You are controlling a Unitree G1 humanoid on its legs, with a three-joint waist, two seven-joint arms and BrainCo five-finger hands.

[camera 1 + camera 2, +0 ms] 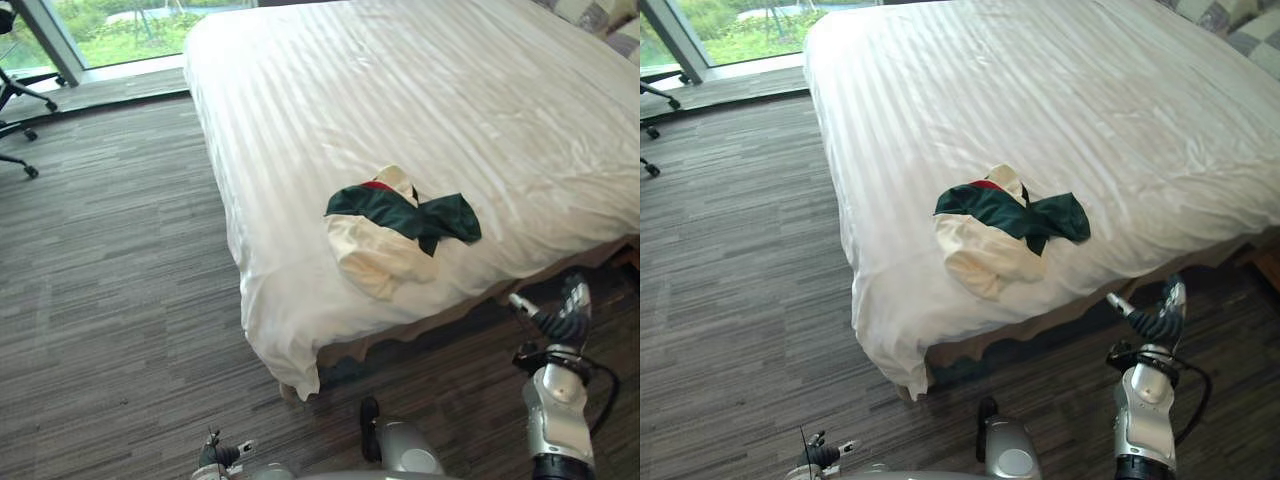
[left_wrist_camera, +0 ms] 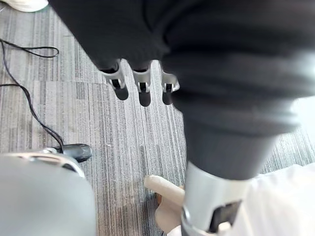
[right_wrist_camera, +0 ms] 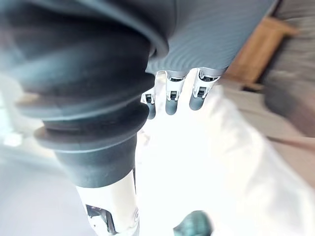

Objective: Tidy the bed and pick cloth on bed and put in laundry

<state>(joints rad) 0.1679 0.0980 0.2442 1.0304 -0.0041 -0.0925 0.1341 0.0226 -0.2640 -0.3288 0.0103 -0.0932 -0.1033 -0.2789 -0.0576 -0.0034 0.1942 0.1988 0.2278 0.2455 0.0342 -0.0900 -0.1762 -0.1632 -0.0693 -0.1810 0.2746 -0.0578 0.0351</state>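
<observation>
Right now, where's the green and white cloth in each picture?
Left eye view: cloth on the white sheet, near its front edge.
Right eye view: same spot, further left.
Right wrist view: probably the green bit by the sheet.
Left wrist view: floor and sheet.
Shared landmark: white sheet.

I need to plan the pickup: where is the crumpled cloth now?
In the eye views the green and cream cloth lies bunched on the white bed near its closest edge, ahead and left of the right hand.
</observation>
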